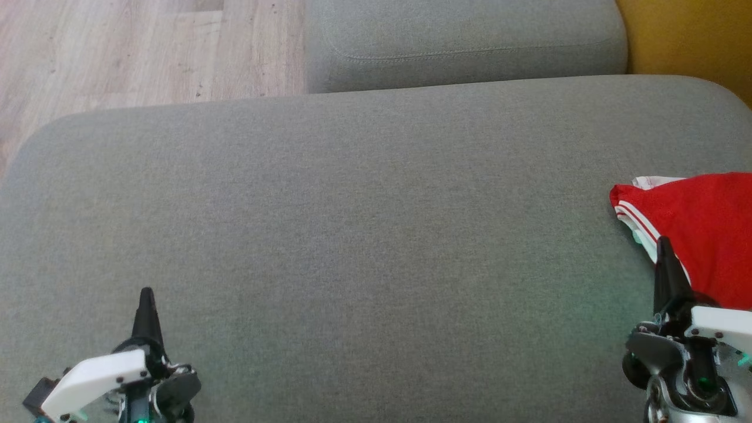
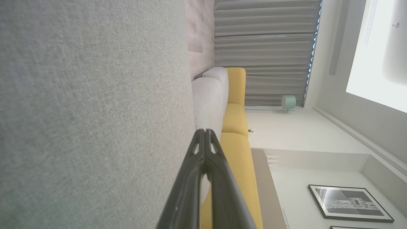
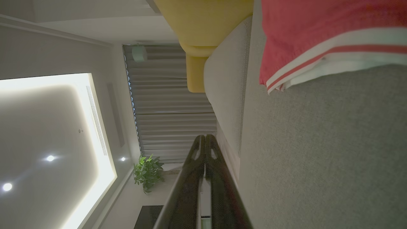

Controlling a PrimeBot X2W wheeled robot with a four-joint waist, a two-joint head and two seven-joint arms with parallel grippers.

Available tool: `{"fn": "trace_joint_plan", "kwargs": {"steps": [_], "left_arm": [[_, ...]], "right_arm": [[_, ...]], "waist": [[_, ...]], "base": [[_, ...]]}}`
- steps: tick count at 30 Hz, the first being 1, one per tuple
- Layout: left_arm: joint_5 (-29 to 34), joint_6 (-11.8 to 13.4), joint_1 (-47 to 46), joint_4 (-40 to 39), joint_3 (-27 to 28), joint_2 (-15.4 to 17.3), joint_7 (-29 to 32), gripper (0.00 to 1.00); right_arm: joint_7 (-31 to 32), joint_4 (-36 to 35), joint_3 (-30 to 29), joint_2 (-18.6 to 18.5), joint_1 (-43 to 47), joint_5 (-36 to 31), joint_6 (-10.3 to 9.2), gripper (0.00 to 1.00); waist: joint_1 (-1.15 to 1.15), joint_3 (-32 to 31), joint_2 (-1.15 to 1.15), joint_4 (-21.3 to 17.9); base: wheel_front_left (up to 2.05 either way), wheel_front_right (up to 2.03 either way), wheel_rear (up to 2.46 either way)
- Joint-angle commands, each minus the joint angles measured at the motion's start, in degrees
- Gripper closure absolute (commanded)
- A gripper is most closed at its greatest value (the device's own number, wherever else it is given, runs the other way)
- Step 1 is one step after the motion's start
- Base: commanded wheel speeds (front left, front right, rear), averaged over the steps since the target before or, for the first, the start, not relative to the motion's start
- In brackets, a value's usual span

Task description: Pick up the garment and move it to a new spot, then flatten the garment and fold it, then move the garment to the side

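- Garment point(image 1: 702, 229) lies compact at the right edge of the cushion point(image 1: 352, 235), seemingly folded and set aside.
- Left hand point(image 1: 145, 292) and right hand point(image 1: 663, 242) are both closed and empty; next, probably only a retreat.

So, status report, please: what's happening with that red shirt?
Left gripper, right gripper: jaws shut, empty. Red garment looks folded, far right on cushion. Nothing in the way.

Garment point(image 1: 702, 226): red fabric, white band with red stripes along left edge, white layer peeking out beneath. Folded into compact bundle, lying low on grey cushion point(image 1: 352, 235) near its right end; right part cut off by head view's border.
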Motion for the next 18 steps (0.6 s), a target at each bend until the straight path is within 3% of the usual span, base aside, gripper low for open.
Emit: {"fn": "trace_joint_plan", "kwargs": {"steps": [1,18], "left_arm": [[-0.3,-0.4,-2.7,-2.1,2.3,0.5,0.4,1.00],[-0.3,-0.4,-2.7,-2.1,2.3,0.5,0.4,1.00]], "right_arm": [[0.3,-2.2,1.2,-0.3,-1.2,0.4,0.40,1.00],[0.3,-2.2,1.2,-0.3,-1.2,0.4,0.40,1.00]], "waist": [[0.00,0.0,0.00,0.0],[0.00,0.0,0.00,0.0]], "base": [[0.00,0.00,0.00],[0.00,0.00,0.00]]}}
